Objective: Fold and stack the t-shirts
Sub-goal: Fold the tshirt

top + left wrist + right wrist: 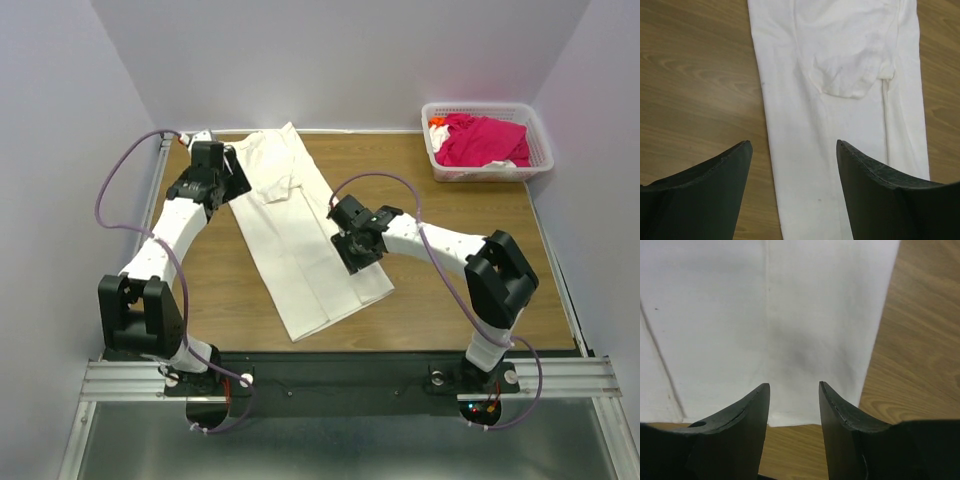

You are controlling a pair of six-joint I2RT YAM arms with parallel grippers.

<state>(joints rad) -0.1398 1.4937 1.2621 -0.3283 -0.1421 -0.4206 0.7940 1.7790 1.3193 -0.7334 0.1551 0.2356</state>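
The off-white t-shirt (300, 235) lies flat on the wooden table as a long strip folded lengthwise, running diagonally from the far edge toward the near middle. My left gripper (230, 178) is open and empty at the strip's upper left edge. In the left wrist view the shirt (840, 50) shows a tucked sleeve, and the gripper (794, 147) straddles its left edge. My right gripper (356, 250) is open and empty over the lower right part. In the right wrist view it (794, 386) hovers at the hem of the shirt (765, 300). The magenta-pink shirt (485, 140) is crumpled in the basket.
A white lattice basket (541, 150) stands at the far right corner, holding the pink shirt with bits of white and orange cloth. Bare wood (470, 200) lies between basket and strip. The table's left rail (152, 195) is close to my left arm.
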